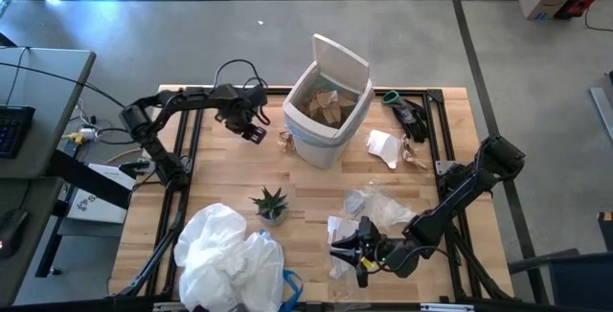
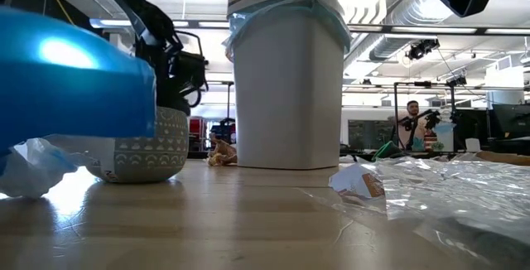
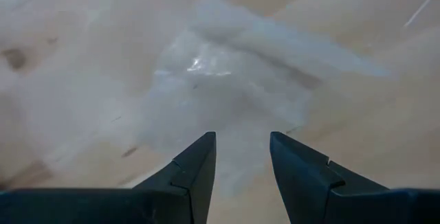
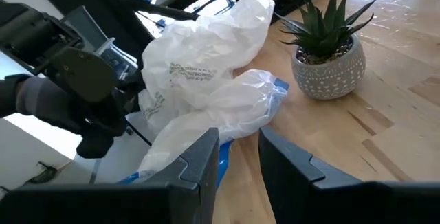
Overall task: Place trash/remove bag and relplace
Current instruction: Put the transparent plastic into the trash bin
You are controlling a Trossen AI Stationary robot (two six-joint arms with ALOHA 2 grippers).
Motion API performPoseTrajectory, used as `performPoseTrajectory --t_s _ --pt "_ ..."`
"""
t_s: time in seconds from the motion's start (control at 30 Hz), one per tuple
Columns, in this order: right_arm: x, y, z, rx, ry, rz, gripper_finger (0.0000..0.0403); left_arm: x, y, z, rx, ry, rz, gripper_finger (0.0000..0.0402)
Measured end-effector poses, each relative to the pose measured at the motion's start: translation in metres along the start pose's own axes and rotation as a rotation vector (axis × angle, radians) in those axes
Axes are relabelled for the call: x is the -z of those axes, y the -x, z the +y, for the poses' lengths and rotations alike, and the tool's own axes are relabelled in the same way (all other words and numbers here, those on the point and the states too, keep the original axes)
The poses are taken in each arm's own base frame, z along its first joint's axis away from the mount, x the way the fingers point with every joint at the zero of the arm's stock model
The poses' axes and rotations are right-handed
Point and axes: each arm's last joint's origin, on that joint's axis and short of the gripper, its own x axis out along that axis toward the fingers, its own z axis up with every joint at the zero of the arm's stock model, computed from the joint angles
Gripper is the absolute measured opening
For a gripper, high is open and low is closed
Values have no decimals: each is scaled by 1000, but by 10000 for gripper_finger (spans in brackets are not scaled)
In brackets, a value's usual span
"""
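Nearest the low cam is a blurred blue shape [image 2: 74, 79], prob. plastic from the bag pile [image 1: 225, 255] at the table's [image 1: 220, 173] front-left corner; can't tell more.

Progress, as you can judge it: early-to-mid.

- Done: the white bin [image 1: 326, 125] already has brown paper trash [image 1: 324, 106] inside. The light-blue bag [image 2: 327, 13] is over its rim and the lid [image 1: 340, 54] is up.
- Left to clear:
  - a brown crumple [image 1: 285, 140] just beside the bin's left side
  - a white scrap [image 1: 383, 147] to the bin's right, with a brown bit [image 1: 415, 159] beyond it
  - clear wrappers [image 1: 383, 207] nearer the front
- Left after that: pull the bag out and fit a new one. Neither has started.

Left gripper [image 1: 254, 130] hangs near the bin's left side, close to the brown crumple. Its fingers are spread w/ nothing between them. Its wrist cam shows only a blurry pale patch on the wood.

Right gripper [image 1: 356, 252] is raised at the front-centre by the clear wrappers. Its fingers are slightly apart and empty, pointing toward the bag pile and the plant [image 1: 270, 203].

I'd say you're best off finishing the loose bits first, bag swap after.
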Motion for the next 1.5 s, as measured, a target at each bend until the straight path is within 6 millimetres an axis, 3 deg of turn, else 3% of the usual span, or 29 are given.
performPoseTrajectory --t_s 0.33,0.73,0.87,1.03,1.3,1.5 --pt "1 1 0 2 -3 -1 90 -7 -18 -5 26 -25 21 124" --pt "1 2 1 4 -3 -6 90 -5 -18 -11 18 -113 13 162" --pt "1 1 1 2 -9 -11 90 -5 -18 -11 19 -121 14 118" --pt "1 2 1 2 -20 -11 90 -5 -18 -12 17 -147 13 15" --pt "1 2 1 1 -26 -11 90 1 -14 -14 4 -194 39 1" --pt "1 2 1 1 -26 -11 90 11 13 -17 13 -255 5 0"
